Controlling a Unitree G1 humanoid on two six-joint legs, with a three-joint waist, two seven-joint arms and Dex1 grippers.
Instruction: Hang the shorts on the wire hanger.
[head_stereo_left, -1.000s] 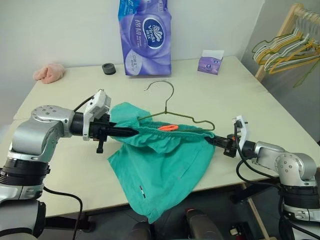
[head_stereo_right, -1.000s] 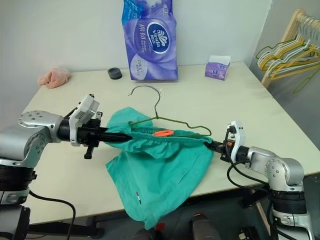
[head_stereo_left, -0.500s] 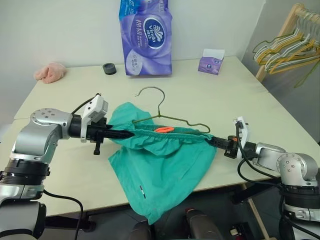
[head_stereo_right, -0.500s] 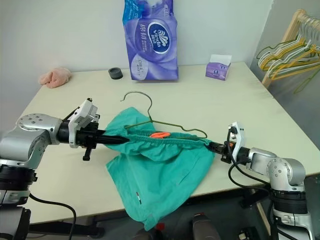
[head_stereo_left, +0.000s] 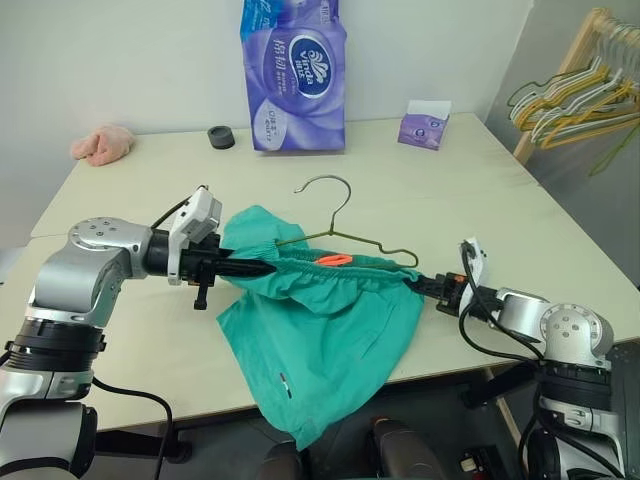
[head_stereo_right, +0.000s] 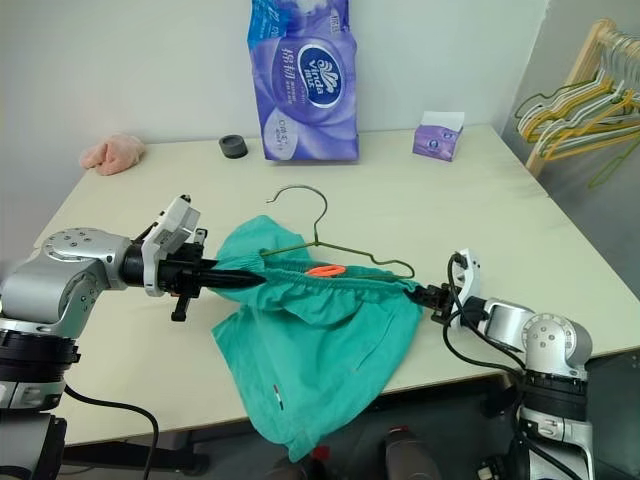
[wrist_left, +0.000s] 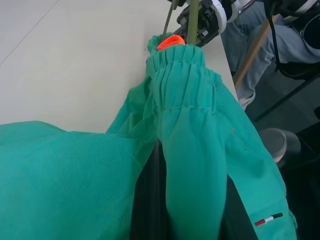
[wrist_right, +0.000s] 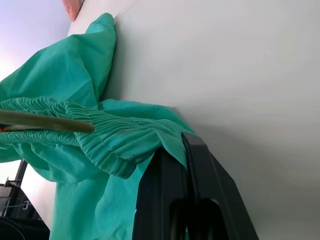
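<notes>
Shorts (head_stereo_left: 330, 330) were stretched by the waistband between both end effectors, above the front part of the table (head_stereo_left: 480, 200). Left end effector (head_stereo_left: 262, 268) was clenched on one end of the gathered waistband; right end effector (head_stereo_left: 422, 285) was clenched on the other end. In the right wrist view the black fingers (wrist_right: 192, 165) pinched a fold of teal fabric. The lower part of the shorts draped over the table's front edge and hung below it. A small orange tag (head_stereo_left: 335, 259) showed at mid-waistband. A small red-white-dark striped label (wrist_left: 269, 219) sat near the hem; no lettering could be read on it.

Wire hanger (head_stereo_left: 345, 235) sat in the waistband opening, hook (head_stereo_left: 325, 186) pointing toward the far side. Its lower wire ran along the waistband and touched it near the tag.

At the table's far edge stood a purple pack of tissue rolls (head_stereo_left: 294, 75); an oval logo was visible, the writing not legible with confidence. Near it lay a small dark ring-shaped object (head_stereo_left: 221, 137) and a small purple tissue box (head_stereo_left: 423, 127). A pink cloth lump (head_stereo_left: 101, 143) sat at the far left corner. Yellow and pale green hangers (head_stereo_left: 575, 100) hung on a wooden rack to the right, off the table.
</notes>
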